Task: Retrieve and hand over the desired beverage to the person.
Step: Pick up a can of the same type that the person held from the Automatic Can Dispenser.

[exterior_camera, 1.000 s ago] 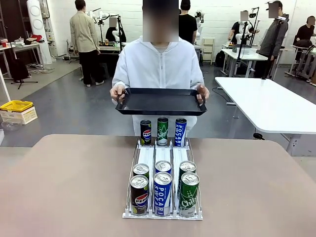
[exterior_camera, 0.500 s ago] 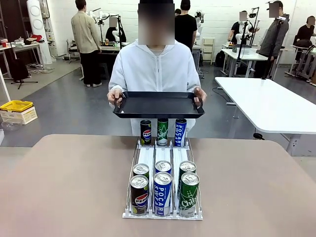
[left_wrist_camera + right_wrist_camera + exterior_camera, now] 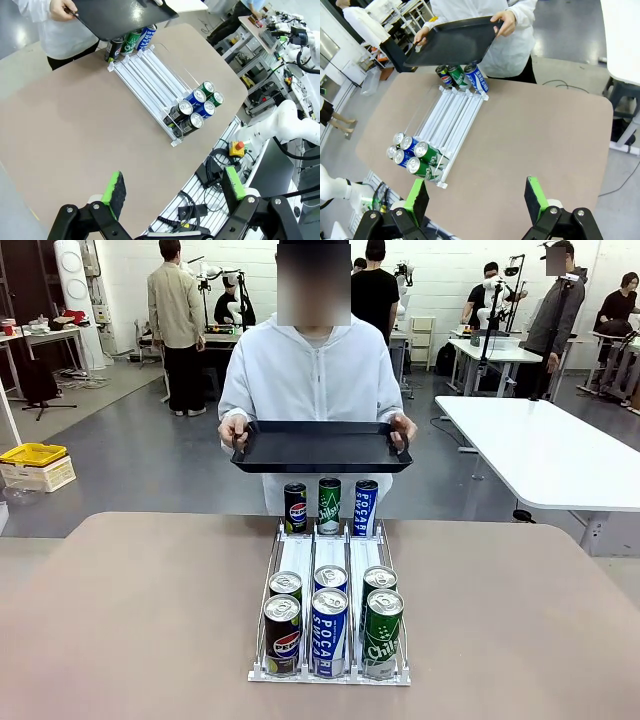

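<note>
Nothing fetched yet: all cans [image 3: 329, 625] stand in the rack [image 3: 330, 552] on the tabletop [image 3: 150, 620]; the person [image 3: 315, 380] holds a tray [image 3: 320, 447] past its far edge. The left pincer [image 3: 174, 185] and right pincer [image 3: 476, 196] gape empty.

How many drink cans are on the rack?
9. Three cans stand at the rack's far end by the person; six fill two rows at its near end. None seem hidden.

cans [image 3: 328, 625] in rack [image 3: 330, 558], on tbl [image 3: 150, 620]; tray [image 3: 320, 447] behind
</note>
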You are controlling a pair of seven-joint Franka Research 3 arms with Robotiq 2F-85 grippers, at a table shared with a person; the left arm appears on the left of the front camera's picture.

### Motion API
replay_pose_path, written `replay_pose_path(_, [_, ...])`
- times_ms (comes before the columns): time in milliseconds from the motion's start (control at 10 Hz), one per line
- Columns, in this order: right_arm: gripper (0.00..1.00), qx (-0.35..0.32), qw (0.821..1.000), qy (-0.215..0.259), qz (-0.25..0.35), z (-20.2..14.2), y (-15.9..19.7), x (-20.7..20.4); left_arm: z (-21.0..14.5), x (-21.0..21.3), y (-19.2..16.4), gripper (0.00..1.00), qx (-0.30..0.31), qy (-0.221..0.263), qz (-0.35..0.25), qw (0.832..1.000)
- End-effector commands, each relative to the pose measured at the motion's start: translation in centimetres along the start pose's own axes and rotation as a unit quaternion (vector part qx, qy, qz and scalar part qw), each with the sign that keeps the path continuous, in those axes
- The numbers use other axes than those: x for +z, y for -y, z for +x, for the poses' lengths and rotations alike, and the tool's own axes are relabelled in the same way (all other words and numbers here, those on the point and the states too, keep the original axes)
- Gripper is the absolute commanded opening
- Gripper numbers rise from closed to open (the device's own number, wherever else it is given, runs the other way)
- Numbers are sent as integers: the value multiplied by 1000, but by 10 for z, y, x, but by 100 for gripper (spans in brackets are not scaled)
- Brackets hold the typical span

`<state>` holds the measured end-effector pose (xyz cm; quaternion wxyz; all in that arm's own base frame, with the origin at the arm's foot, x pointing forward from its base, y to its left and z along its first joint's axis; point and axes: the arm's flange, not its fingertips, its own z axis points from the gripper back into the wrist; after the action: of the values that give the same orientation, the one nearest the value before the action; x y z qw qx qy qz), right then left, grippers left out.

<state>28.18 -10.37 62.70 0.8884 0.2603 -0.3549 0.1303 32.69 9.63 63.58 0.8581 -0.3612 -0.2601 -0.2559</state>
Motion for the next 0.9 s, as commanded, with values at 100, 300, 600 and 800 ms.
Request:
replay_pose_path(100, [100, 7, 1000, 3, 13, -1, 0, -1, 1, 1, -1, 100, -11, 4, -7, 1000])
replay_pose_path(300, [100, 7, 1000, 3, 13, -1, 0, -1, 1, 1, -1, 100, -11, 4, -7, 1000])
replay_pose_path(600, [100, 7, 1000, 3, 13, -1, 0, -1, 1, 1, -1, 100, -11, 4, -7, 1000])
replay_pose_path(800, [100, 7, 1000, 3, 13, -1, 0, -1, 1, 1, -1, 100, -11, 4, -7, 1000])
